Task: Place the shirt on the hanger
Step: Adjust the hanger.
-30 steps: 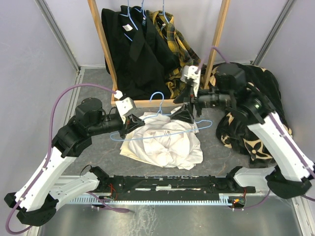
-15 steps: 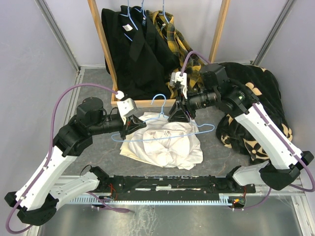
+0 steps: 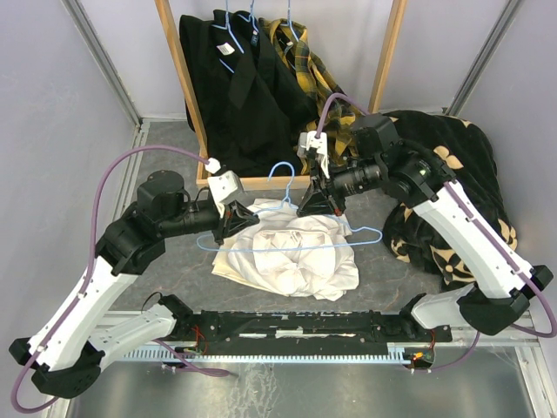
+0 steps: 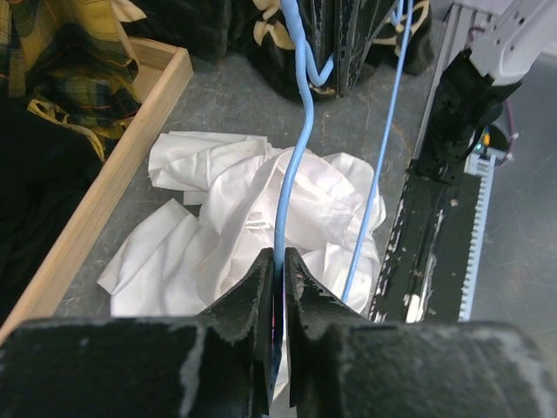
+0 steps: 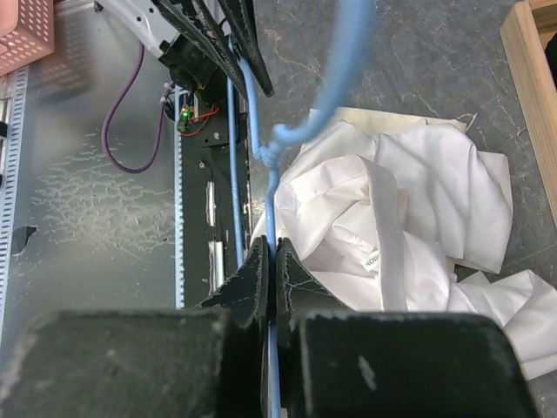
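While the shirt [image 3: 291, 261] lies crumpled in a heap on the grey table [image 3: 165, 148], none of it is seen threaded onto the hanger [image 3: 372, 233], so the task is judged to be at an early stage. The hanger is held over the cloth, its hook toward twelve o'clock in the overhead view and its bottom wire stretched from nine to three o'clock across the heap. Whether the wire touches the cloth cannot be told.

One sloping wire is pinched by the left gripper [image 4: 277, 261], at about ten o'clock of the shirt, with the jaws just starting to loosen on it. The other slope is clamped by the right gripper [image 5: 271, 252], at about one o'clock, close below the twisted neck.

The collar has yet to be opened and the shoulders drawn over the hanger's ends. Farther out, at twelve o'clock, a wooden rack [image 3: 252, 183] is seen with black garments [image 3: 244, 96] and a plaid one [image 3: 313, 78].
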Robot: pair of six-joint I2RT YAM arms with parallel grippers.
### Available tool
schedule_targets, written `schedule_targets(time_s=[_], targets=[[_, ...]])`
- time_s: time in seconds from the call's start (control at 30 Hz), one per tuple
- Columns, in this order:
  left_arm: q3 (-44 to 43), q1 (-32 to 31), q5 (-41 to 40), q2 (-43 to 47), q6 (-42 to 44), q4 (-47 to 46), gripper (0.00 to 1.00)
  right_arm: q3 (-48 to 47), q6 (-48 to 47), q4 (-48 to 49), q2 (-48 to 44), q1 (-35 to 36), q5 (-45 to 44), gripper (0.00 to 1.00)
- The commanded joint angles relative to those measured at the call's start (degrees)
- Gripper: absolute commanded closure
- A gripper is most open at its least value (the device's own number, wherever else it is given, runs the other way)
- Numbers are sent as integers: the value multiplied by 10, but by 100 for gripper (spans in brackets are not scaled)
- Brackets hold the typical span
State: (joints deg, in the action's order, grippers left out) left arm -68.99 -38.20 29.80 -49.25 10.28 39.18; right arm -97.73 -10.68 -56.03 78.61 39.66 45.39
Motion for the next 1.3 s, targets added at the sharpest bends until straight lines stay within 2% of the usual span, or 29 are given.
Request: schedule_targets(time_s=[0.0,0.17,0.23,0.27,0.43,0.7,0.83,1.03,1.13,1.27], targets=[[-27,-1,-9,13,-46,-47,79,-2,7,20,-22,1,-23,100],[-23,-1,-87,24,-92,-43,58,61,37,79,-77,1,-42,100],[-16,-1,-115,29,-107,-42,44,84,51,98,-97,1,-68,100],[-12,-1,-124,33,-113,-42,41,97,58,108,-107,1,-82,100],[10,-1,-181,47,-149,-44,35,138,100,113,-147,1,-164,100],[21,-1,-291,35,-218,-15,32,215,137,114,-219,1,-229,100],[34,-1,-328,23,-236,-2,29,229,151,102,-245,1,-252,100],[62,-1,-383,22,-295,-16,29,246,179,82,-294,1,-352,100],[89,-1,-404,35,-327,-35,20,245,193,60,-315,1,-418,100],[119,-2,-412,22,-352,-54,19,241,204,41,-334,1,-465,100]])
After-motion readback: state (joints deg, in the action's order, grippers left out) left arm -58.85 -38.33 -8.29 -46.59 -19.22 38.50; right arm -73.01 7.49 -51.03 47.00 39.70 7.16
